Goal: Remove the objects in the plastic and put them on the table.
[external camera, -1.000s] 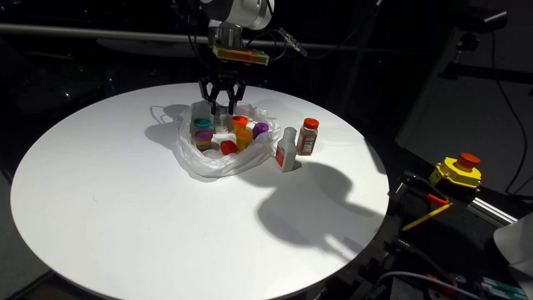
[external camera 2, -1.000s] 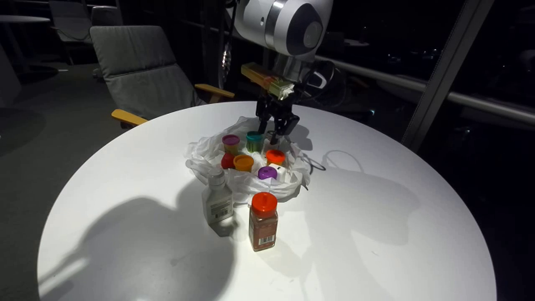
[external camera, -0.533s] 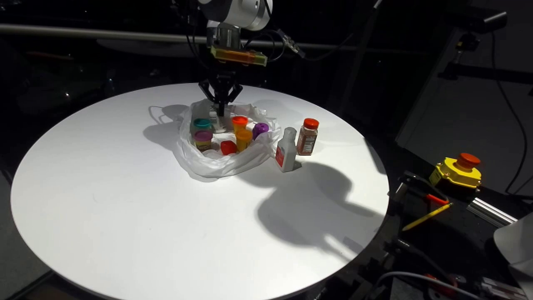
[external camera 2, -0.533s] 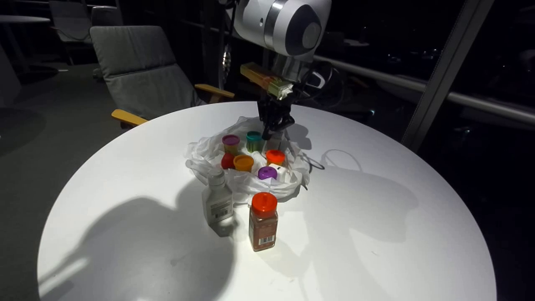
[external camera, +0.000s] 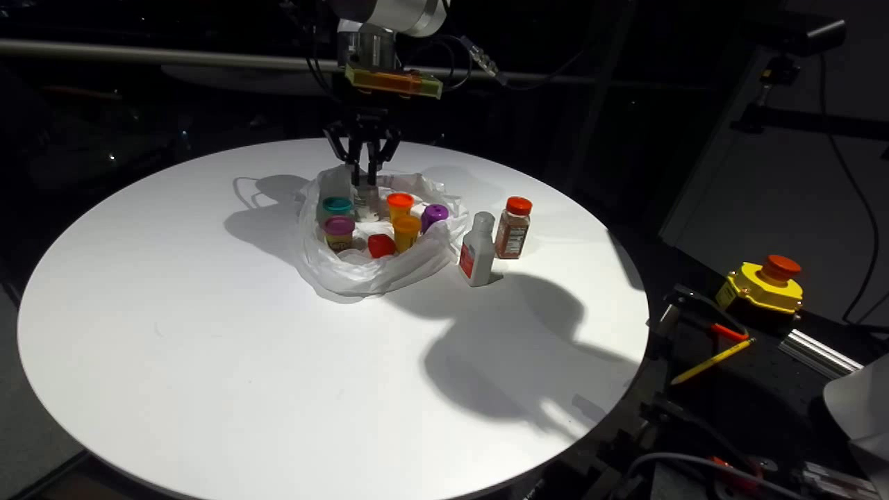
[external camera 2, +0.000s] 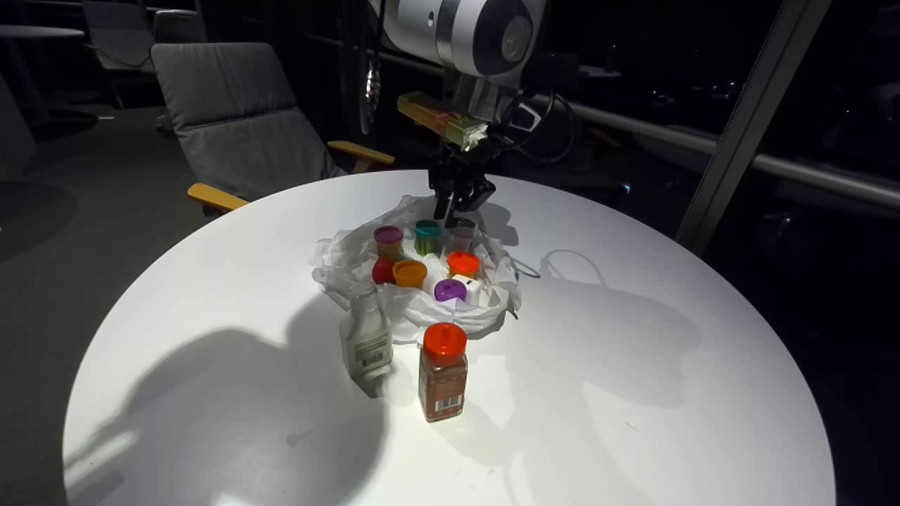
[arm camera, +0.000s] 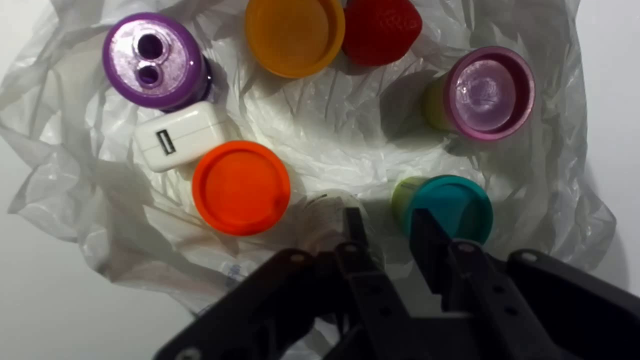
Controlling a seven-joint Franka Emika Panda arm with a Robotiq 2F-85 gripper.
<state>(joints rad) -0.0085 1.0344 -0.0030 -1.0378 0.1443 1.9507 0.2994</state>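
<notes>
Plastic bag: wide, wrinkled and whitish, it lay gaping upward on the round white table, its crumpled sides ringing the load.
Gripper: there it hung, pointing down over the bag, its two fingers standing a little way apart with plastic showing through the gap in the wrist view.
Clear container: right under the fingertips, this one, inside the bag; a finger covered part of it in the wrist view, and whether they touched could not be told.
Teal-lidded tub: also in the bag and close below the gripper, its lid partly behind the other finger.
Pink-lidded tub: just beside the teal one, inside the bag.
Red piece: down in the bag too, right up beside the orange-yellow tub.
Purple piece: two holes showed in its top, and it sat in the bag next to a white block with a small slot.
Red-orange-lidded tub: it stood in the bag on that block's other side, near the clear container.
White bottle: out on the table, it stood upright just beside the bag!
Red-capped jar: upright on the table as well, near the bottle.
</notes>
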